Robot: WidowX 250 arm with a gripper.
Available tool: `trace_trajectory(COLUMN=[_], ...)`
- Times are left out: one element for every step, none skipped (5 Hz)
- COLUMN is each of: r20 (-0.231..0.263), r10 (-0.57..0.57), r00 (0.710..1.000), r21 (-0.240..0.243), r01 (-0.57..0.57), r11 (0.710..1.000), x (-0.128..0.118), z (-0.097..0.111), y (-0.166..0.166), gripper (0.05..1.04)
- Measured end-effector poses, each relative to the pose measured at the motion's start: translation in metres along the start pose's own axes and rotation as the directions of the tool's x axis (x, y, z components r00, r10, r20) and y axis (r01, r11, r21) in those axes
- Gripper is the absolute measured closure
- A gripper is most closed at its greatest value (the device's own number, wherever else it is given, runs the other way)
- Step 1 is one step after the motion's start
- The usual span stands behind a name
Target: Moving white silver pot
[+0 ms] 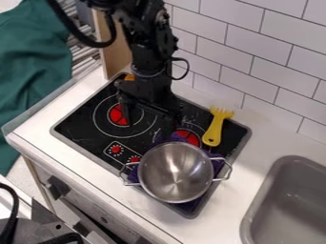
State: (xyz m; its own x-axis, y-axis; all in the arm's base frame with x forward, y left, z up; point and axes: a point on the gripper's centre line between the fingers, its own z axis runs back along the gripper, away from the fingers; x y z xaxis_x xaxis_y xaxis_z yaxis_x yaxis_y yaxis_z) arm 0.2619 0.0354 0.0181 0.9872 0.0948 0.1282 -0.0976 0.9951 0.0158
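Over the middle of the black stove top, my gripper (pixel 149 125) hangs with its two fingers spread apart and nothing visible between them. The silver pot (pixel 176 172) is just beyond it toward the front right of the stove, upright and empty, with a wire handle on either side. Under the pot lies a dark purple cloth (pixel 218 165), partly hidden by it. The gripper is apart from the pot's handles.
A yellow fork-like utensil (pixel 214 129) lies on the stove (pixel 94 151) near the tiled wall (pixel 267 80). An orange item (pixel 129 77) shows behind the arm. The grey sink (pixel 290 202) is at the right, and green fabric (pixel 32 71) hangs at the left.
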Motion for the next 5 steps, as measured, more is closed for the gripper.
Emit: trace_trajectory(r20=[-0.01, -0.014, -0.042, -0.085, -0.121], r10=[-0.013, -0.032, -0.031, -0.055, -0.078], r00=[1.0, 0.999, 0.999, 0.995, 0.99], r21=[-0.023, -0.024, -0.019, -0.018, -0.009], r01=[0.012, 0.031, 0.03, 0.053, 0.078], r11=[1.0, 0.999, 0.999, 0.998, 0.997], x=[-0.014, -0.025, -0.036, -0.04, -0.036], z=[0.004, 0.01, 0.006, -0.005, -0.018], y=[-0.001, 0.0, -0.002, -0.009, -0.015], gripper=[0.079, 0.079, 0.079, 0.079, 0.079])
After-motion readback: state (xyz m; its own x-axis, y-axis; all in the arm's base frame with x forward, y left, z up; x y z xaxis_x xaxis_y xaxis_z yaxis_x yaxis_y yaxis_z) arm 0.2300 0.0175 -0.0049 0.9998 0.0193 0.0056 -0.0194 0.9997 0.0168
